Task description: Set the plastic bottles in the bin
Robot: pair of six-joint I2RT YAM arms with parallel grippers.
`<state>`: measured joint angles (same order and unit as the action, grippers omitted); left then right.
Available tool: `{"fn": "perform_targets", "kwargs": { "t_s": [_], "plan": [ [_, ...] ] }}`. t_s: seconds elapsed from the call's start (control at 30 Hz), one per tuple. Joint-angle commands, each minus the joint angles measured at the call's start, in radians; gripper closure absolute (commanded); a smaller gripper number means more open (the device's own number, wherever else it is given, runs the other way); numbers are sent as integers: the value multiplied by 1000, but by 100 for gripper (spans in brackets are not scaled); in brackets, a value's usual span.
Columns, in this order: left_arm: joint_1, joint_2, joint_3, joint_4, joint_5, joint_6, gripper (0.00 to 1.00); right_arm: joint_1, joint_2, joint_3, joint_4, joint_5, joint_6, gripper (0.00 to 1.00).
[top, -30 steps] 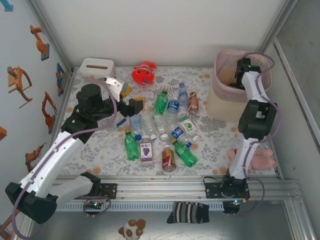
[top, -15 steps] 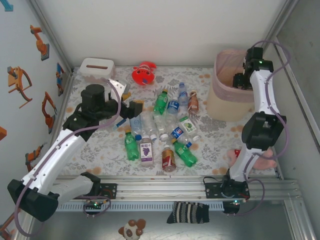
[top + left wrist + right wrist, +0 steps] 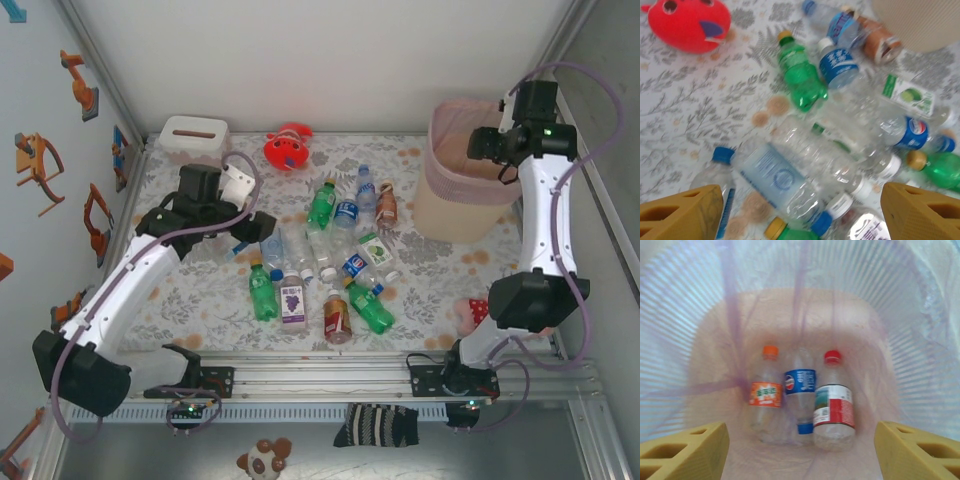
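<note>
In the top view, the plastic bottles (image 3: 320,255) lie in a loose pile at the middle of the flowered table (image 3: 190,300), about 13 of them, mostly on their sides. The bin (image 3: 440,215) stands at the upper right of the frame, a small gap from the pile.

The left gripper (image 3: 252,224) hangs over the left edge of the pile. In the left wrist view, the left gripper (image 3: 801,192) has its 2 yellow fingers (image 3: 685,212) spread wide at the lower corners, with nothing held between them. Below them lies a clear bottle with a pale blue label (image 3: 775,175), and a green bottle (image 3: 800,80) lies at the upper middle. The red toy (image 3: 687,22) sits at the upper left.

The right gripper (image 3: 482,146) hovers above the bin's mouth. In the right wrist view, the right gripper (image 3: 801,432) also stands apart and empty, looking straight down into the bin (image 3: 685,305). On its floor, 3 bottles lie side by side: an orange-label bottle (image 3: 765,392) on the left, a blue-label bottle (image 3: 800,387) in the middle, and a red-cap bottle (image 3: 834,405) on the right, the 3 touching or nearly so.

A white tissue box (image 3: 193,135) sits at the upper left of the table.
</note>
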<state>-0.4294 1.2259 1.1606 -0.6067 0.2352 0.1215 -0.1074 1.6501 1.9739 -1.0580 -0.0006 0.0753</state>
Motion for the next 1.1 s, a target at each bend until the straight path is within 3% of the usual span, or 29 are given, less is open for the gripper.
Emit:
{"fn": "perform_targets", "kwargs": {
  "t_s": [0.0,0.5,0.8,1.07],
  "plan": [
    [37,41,34,-96,-32,78,19,23,-68,-9,-4,-94,39,25],
    [194,311,34,-231,-147,267,20,68,-205,-103,44,-169,83,26],
    [210,440,32,-202,-222,285,11,80,-204,-112,35,-160,78,26],
    [218,540,75,-241,-128,281,11,86,-215,-121,45,-159,86,26]
  ]
}}
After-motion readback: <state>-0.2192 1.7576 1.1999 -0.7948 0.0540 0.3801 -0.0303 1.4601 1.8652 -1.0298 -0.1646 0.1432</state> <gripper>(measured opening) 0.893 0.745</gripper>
